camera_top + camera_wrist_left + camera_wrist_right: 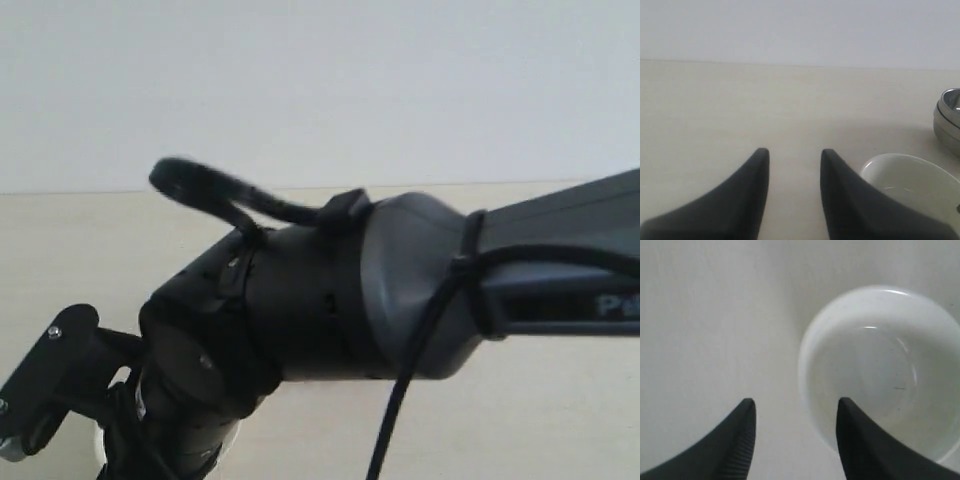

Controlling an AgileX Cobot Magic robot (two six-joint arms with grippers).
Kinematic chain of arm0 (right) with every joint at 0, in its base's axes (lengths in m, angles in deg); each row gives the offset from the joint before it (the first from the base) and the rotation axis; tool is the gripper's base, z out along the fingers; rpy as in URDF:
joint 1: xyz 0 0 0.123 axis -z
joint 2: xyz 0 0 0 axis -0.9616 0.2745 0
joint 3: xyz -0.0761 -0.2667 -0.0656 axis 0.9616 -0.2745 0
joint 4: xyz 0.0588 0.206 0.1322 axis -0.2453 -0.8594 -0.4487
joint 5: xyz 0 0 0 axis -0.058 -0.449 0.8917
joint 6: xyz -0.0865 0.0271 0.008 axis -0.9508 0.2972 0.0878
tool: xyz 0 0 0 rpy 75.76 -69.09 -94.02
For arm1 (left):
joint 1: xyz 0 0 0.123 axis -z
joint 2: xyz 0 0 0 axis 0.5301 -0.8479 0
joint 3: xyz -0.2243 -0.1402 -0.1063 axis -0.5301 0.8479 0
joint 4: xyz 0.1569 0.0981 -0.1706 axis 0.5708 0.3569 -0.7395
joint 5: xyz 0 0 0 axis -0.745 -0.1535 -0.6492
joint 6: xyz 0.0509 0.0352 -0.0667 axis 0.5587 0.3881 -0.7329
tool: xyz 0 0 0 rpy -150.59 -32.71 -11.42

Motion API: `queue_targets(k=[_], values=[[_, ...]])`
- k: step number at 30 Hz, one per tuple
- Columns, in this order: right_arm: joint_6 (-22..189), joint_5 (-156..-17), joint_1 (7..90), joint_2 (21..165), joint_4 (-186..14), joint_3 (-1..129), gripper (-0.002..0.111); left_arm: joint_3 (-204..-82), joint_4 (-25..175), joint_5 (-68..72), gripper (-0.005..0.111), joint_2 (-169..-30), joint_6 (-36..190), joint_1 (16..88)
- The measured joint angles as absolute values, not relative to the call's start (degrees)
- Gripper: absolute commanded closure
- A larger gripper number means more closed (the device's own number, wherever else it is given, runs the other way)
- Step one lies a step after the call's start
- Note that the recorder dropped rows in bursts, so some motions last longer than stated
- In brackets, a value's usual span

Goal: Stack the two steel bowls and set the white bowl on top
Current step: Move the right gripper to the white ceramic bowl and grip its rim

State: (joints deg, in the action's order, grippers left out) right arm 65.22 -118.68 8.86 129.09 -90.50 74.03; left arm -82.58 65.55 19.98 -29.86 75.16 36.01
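The white bowl (880, 370) sits upright on the pale table, its cream inside empty. My right gripper (796, 402) is open right above its rim, one finger over the inside and the other over bare table outside it. From the left wrist view the white bowl (912, 185) lies just beside my open left gripper (792, 152), which has only table between its fingers. Polished steel (949, 120) shows at that frame's edge, apparently one bowl nested in another, mostly cut off. The exterior view shows none of the bowls clearly.
My right arm (400, 290) crosses from the right and fills most of the exterior view, hiding the work area. Pale tabletop (740, 100) stretches to a plain white wall behind.
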Motion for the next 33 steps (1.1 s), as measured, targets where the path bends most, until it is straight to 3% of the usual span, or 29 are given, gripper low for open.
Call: queue_targets(k=[18, 21, 23, 24, 33], values=[[63.5, -111.7, 8.9, 137.6, -85.8, 74.0, 0.065, -82.6, 65.5, 20.0, 0.074, -29.9, 75.2, 36.0], [63.6, -111.6, 8.9, 138.5, -85.6, 74.0, 0.083, -82.6, 65.5, 20.0, 0.074, -29.9, 75.2, 36.0], [63.6, -111.5, 8.9, 138.5, -85.6, 74.0, 0.103, -82.6, 65.5, 20.0, 0.074, -29.9, 75.2, 36.0], [63.6, -111.3, 8.9, 138.5, -85.4, 74.0, 0.108, -82.6, 65.5, 20.0, 0.074, -29.9, 75.2, 36.0], [63.5, -110.4, 8.9, 138.1, -79.5, 74.0, 0.108, -82.6, 65.5, 20.0, 0.074, -29.9, 75.2, 36.0]])
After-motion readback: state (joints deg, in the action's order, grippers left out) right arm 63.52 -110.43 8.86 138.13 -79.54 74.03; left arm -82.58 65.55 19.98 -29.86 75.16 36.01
